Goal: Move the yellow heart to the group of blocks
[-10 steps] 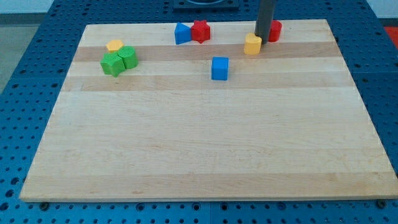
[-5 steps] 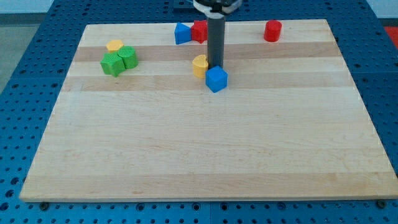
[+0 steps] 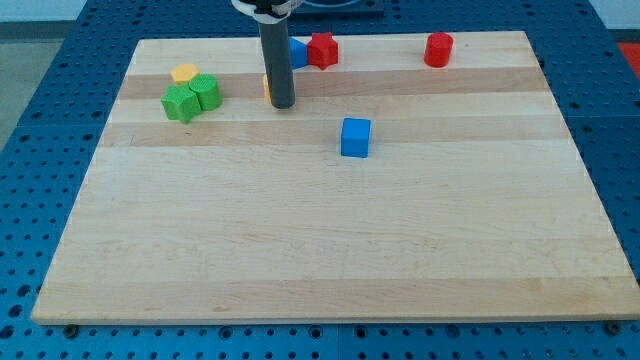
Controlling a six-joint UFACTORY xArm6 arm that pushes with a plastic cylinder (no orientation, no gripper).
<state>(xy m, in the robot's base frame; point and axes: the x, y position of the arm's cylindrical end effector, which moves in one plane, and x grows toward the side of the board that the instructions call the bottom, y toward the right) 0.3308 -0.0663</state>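
- A pale wooden board (image 3: pixel 330 240) fills most of the view, made of long planks whose seams and grain run from 9 o'clock to 3 o'clock.
- The board is narrower toward 12 o'clock and wider toward 6 o'clock.
- Under and around it lies a blue perforated surface (image 3: pixel 40 120) with a regular grid of small dark holes, showing at 9, 3 and 6 o'clock.
- A grey-white patch shows at the upper left and upper right corners, beside the blue surface.
- Light is even and soft, with only faint shadows on the wood.
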